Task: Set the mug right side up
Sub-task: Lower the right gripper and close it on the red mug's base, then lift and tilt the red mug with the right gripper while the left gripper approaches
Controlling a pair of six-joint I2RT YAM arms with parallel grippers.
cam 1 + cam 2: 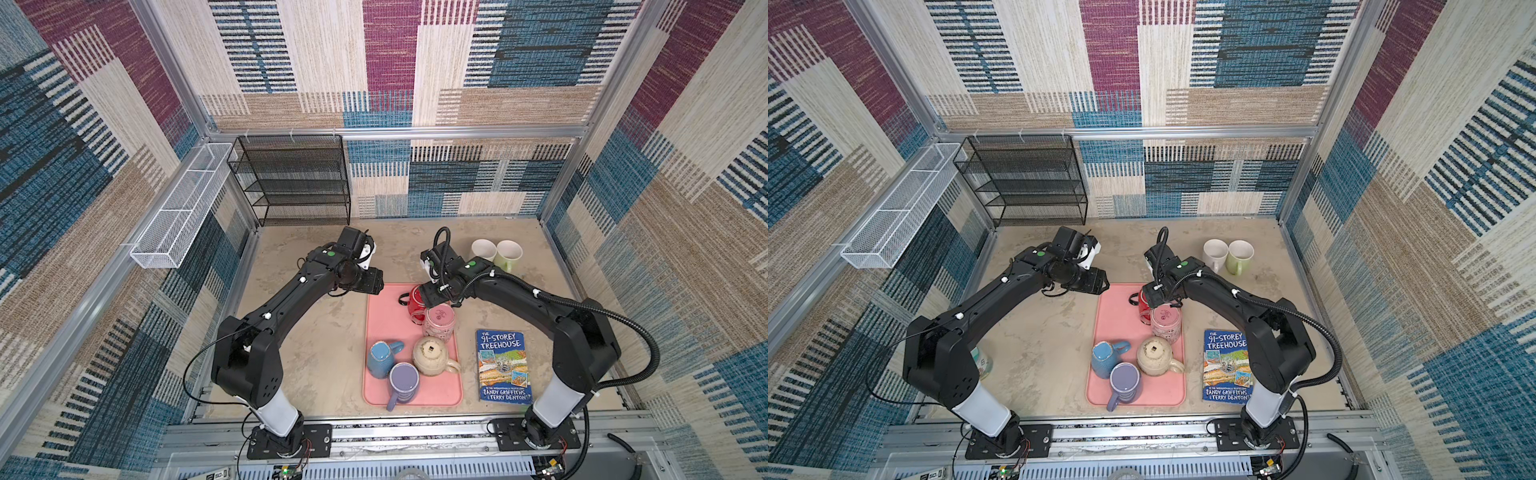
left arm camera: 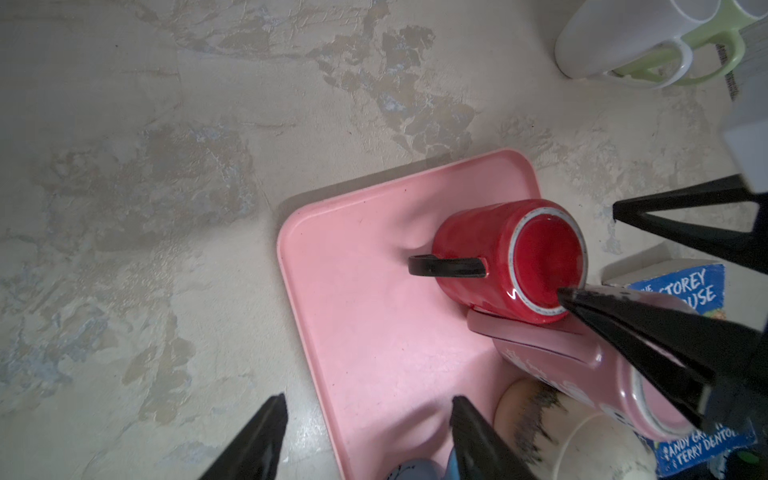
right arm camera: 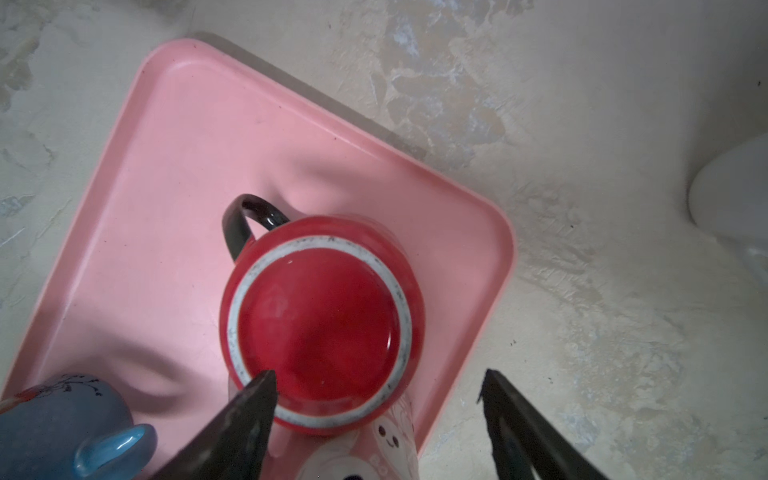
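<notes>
The red mug point(image 1: 414, 302) point(image 1: 1144, 306) with a black handle stands upside down at the far end of the pink tray point(image 1: 386, 332), its ringed base up point(image 3: 320, 324) point(image 2: 498, 257). It touches an upturned pink mug point(image 1: 439, 322). My right gripper point(image 3: 376, 378) hovers open just above the red mug; one fingertip point(image 3: 262, 386) lies over the base's edge, the other is off past the tray's rim. In the left wrist view the right gripper point(image 2: 587, 249) reaches the base's edge with only one fingertip. My left gripper point(image 2: 369, 398) point(image 1: 374, 283) is open and empty over the tray's far left corner.
The near half of the tray holds a blue mug point(image 1: 380, 359), a purple mug point(image 1: 403, 380) and a beige mug point(image 1: 432, 355). A white mug point(image 1: 483, 249) and a green mug point(image 1: 508, 254) stand at the back right, a book point(image 1: 503, 365) lies right of the tray, and a black wire shelf point(image 1: 295, 178) is at the back.
</notes>
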